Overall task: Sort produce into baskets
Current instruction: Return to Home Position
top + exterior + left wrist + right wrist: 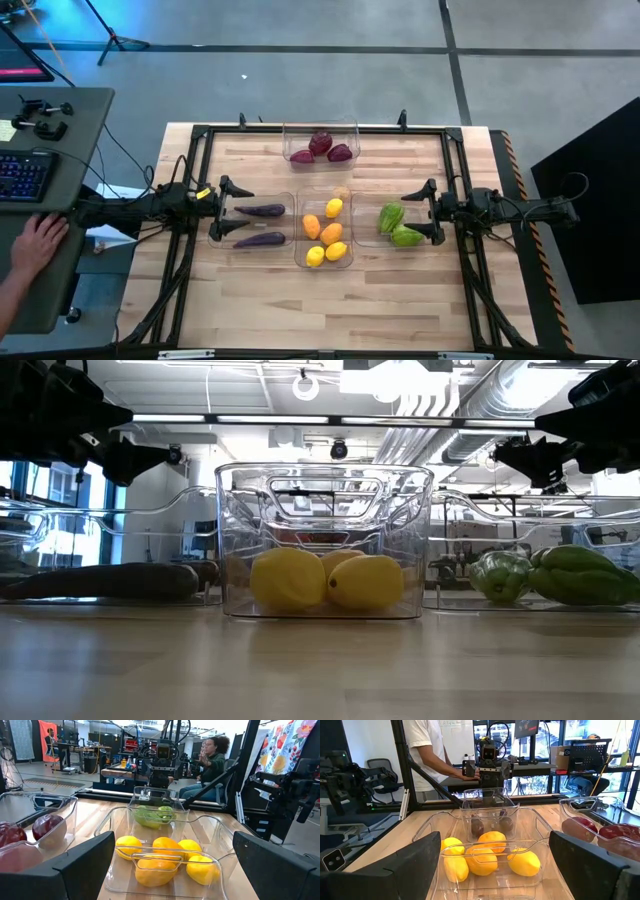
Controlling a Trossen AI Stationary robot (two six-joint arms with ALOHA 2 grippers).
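- Jaws stand wide and empty on the left gripper [240, 211], at the outer end of the left bin [291, 225]
- two eggplants [260, 211], long, glossy and dark purple, lie side by side in that bin
- middle bin [300, 262] holds smooth yellow lemons [315, 256] mixed with orange ones [331, 234]
- far bin [290, 130] holds three dark red round ones [320, 143]
- right bin [365, 235] holds two green ridged ones [391, 217]
- right gripper [408, 212], at that bin's outer end, is spread wide and empty
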